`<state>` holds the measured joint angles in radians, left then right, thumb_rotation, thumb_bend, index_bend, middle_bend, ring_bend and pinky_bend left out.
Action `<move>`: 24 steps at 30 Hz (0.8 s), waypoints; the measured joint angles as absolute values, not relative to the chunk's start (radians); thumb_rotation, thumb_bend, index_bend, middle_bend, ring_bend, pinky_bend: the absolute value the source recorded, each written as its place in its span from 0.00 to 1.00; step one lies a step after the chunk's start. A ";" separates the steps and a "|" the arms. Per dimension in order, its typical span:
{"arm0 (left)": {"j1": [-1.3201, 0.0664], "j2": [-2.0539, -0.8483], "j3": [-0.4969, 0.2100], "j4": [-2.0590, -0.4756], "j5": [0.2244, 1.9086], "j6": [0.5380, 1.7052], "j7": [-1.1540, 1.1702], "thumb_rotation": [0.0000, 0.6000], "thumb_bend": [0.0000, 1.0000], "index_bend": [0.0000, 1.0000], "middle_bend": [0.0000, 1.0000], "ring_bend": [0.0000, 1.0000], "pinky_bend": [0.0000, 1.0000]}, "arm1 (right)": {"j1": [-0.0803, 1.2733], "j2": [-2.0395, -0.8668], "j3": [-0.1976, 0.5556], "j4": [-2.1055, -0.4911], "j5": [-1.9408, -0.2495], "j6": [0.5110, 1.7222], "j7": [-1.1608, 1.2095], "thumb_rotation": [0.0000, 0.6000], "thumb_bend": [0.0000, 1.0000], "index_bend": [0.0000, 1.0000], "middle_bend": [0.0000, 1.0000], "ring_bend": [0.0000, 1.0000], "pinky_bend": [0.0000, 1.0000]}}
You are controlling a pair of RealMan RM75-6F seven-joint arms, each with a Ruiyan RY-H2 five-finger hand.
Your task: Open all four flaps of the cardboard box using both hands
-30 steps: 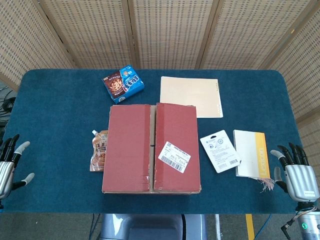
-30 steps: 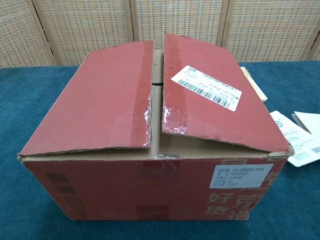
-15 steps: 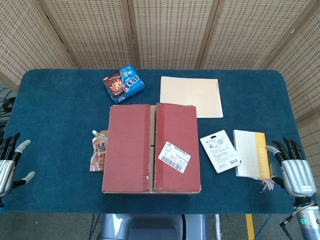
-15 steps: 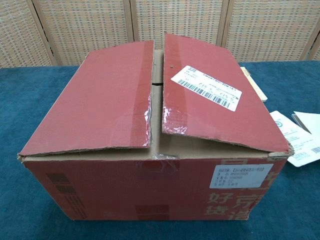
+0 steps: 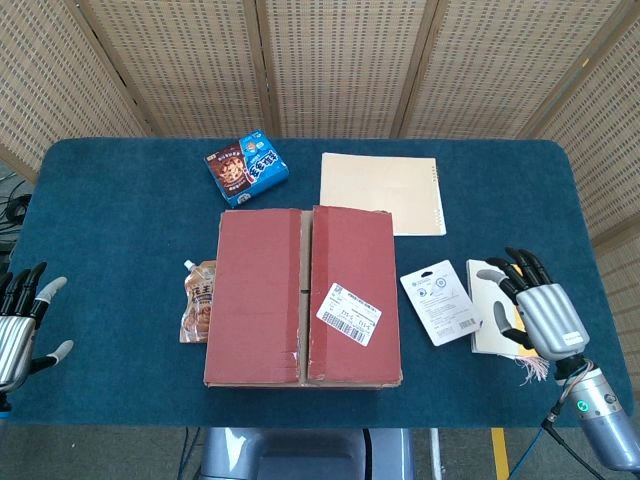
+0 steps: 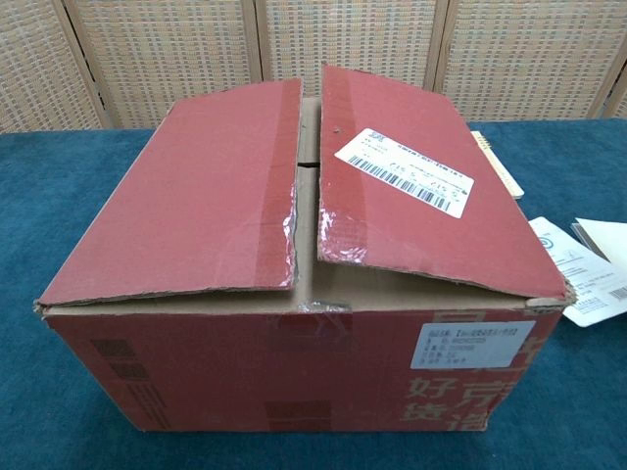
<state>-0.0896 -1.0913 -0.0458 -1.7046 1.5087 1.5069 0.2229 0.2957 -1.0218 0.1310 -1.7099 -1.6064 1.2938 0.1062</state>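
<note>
Blue table [image 5: 120,200], red cardboard box [image 5: 302,296] flaps nearly closed, left hand [image 5: 18,325] and right hand [image 5: 535,312] spread, empty.

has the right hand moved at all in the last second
Yes. The right hand has moved in from the table's right edge toward the box, now over the yellow-edged notebook it was beside earlier.

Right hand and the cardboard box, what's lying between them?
In the head view, a white packaged card lies between the right hand and the cardboard box; the hand hovers over a yellow-edged notebook.
</note>
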 measured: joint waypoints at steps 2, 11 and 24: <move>-0.091 -1.090 -0.045 -1.706 1.507 1.502 0.225 1.00 0.17 0.14 0.00 0.02 0.00 | 0.319 -1.020 0.137 -1.717 -1.612 1.275 0.119 1.00 0.67 0.24 0.18 0.00 0.05; -0.097 -1.084 -0.044 -1.719 1.503 1.491 0.236 1.00 0.17 0.14 0.00 0.02 0.00 | 0.449 -1.006 0.170 -1.763 -1.652 1.171 0.174 1.00 0.79 0.24 0.19 0.00 0.05; -0.098 -1.084 -0.041 -1.728 1.505 1.491 0.238 1.00 0.17 0.14 0.00 0.02 0.00 | 0.619 -0.981 0.195 -1.837 -1.690 1.010 0.244 1.00 0.98 0.24 0.22 0.00 0.05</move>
<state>-0.0977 -1.0837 -0.0415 -1.7276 1.5051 1.4906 0.2384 0.6192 -0.9806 0.1945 -1.8374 -1.6899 1.0101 0.2439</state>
